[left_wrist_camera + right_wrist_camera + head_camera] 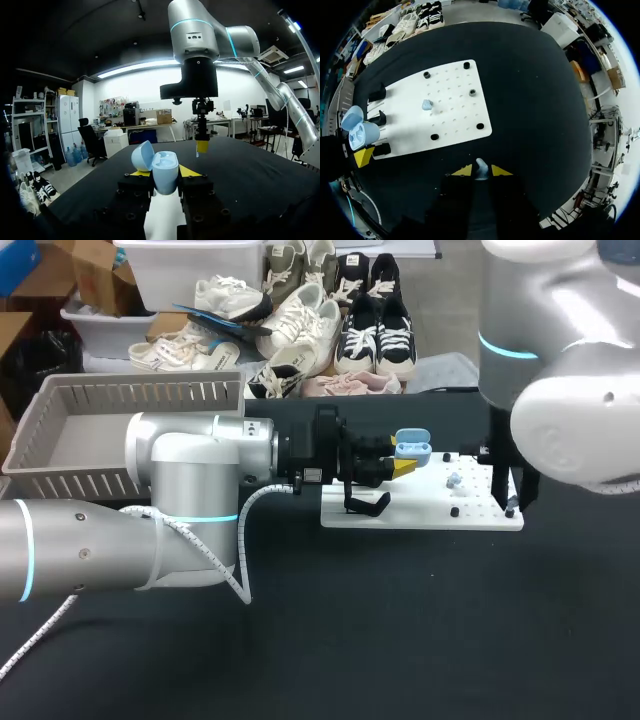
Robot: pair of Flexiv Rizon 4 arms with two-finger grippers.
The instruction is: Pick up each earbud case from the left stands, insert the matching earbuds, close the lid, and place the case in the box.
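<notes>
Left gripper [164, 176] fingers clamped on both sides of the light blue earbud case [165, 165], lid [142, 155] open, held over the stand end of the white pegboard [455, 100]. Right gripper [481, 172] tips pinch a light blue earbud [481, 166] above the black table [530, 90], just off the pegboard edge. Second earbud [426, 104] sits on the pegboard. Grey slatted box [60, 440] sits behind the left arm [190, 490].
</notes>
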